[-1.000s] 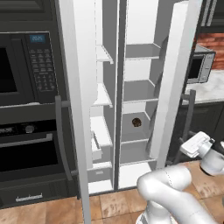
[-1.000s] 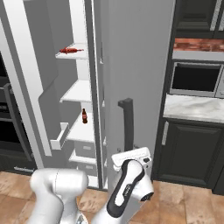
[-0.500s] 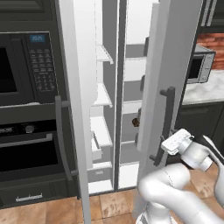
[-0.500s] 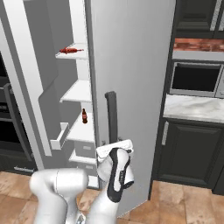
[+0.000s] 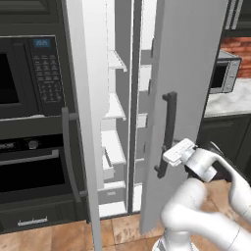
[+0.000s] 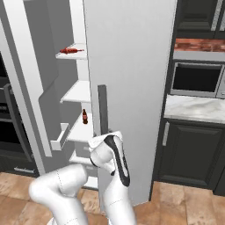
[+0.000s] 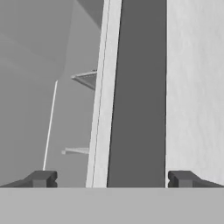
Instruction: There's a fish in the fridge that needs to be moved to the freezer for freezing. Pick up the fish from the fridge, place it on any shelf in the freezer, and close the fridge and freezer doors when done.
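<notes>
Gripper [image 7: 109,179] fingers spread wide, at dark handle [image 5: 168,132] of part-closed fridge door [image 5: 188,73]

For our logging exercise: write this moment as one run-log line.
phase: closing wide fridge door | open two-finger gripper straddles dark vertical bar handle of light-grey fridge door | narrow freezer door: wide open

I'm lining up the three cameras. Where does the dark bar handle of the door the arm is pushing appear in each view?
Left base view: the handle stands right of centre, just left of the gripper.
Right base view: left of centre, above the gripper.
Hand view: the broad dark band up the middle.
Shared landmark: the fridge door.
</notes>
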Controlling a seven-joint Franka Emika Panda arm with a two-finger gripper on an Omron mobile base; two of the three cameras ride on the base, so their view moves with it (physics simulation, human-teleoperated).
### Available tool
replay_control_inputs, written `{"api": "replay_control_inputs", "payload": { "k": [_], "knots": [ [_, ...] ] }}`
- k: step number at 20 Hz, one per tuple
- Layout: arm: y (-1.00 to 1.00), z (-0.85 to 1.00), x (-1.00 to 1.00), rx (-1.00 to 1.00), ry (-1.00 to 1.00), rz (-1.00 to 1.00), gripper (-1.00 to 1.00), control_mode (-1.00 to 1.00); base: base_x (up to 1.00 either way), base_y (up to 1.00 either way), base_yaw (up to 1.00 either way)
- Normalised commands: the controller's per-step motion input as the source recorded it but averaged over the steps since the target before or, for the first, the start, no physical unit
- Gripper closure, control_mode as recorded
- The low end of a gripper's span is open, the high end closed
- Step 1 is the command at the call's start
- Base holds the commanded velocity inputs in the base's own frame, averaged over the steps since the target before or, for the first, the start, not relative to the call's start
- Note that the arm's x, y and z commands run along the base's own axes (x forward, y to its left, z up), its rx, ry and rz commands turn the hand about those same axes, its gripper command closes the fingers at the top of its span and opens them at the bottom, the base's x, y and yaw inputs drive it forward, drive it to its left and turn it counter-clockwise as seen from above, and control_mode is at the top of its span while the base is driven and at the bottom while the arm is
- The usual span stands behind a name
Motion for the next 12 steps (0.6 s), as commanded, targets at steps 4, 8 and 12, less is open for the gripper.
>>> {"api": "replay_control_inputs", "payload": {
  "k": [4,8,12],
  "knots": [
    [1.00,0.00,0.52,0.00,-0.02,0.00,-1.00,-1.00,0.00,0.00,0.00],
    [0.97,0.00,0.69,-0.05,-0.01,0.00,-1.00,-1.00,0.00,0.00,0.00],
    [0.91,0.00,0.79,-0.05,0.00,-0.03,-1.00,-1.00,0.00,0.00,0.00]
  ]
}}
